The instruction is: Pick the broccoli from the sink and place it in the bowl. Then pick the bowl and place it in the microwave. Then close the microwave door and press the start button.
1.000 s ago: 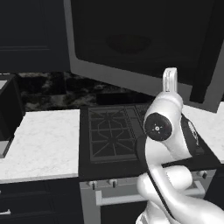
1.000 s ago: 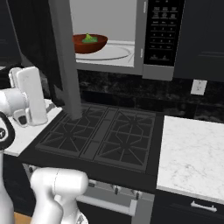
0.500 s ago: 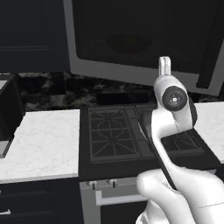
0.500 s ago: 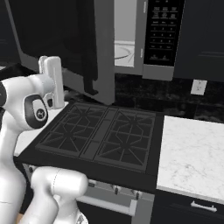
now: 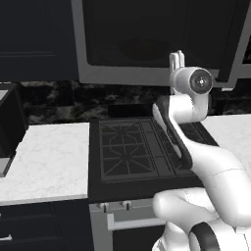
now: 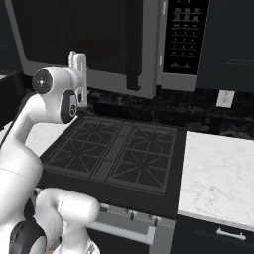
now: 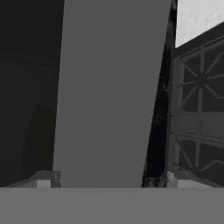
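The microwave door (image 5: 147,39) stands almost shut in front of the microwave (image 6: 168,82), its dark window facing me and its black bar handle (image 6: 133,54) near the button panel (image 6: 186,34). My gripper (image 5: 176,58) points forward at the door's grey lower frame (image 7: 109,87), and the right base view has the gripper (image 6: 77,59) at the door's left part. In the hand view the gripper (image 7: 111,181) is open, its fingertips (image 7: 43,179) spread wide with nothing held. The bowl and the broccoli are hidden behind the door. A dark boxy appliance stands at the counter's left edge.
A black gas stove (image 5: 137,147) lies below the microwave, with white marble counter to its left (image 5: 44,162) and right (image 6: 218,173). A wall socket (image 6: 225,98) sits on the dark backsplash. Dark cabinets flank the microwave.
The microwave door has swung from wide open to nearly shut, with my gripper following against it. The bowl with the broccoli, seen inside a second ago, is now covered.
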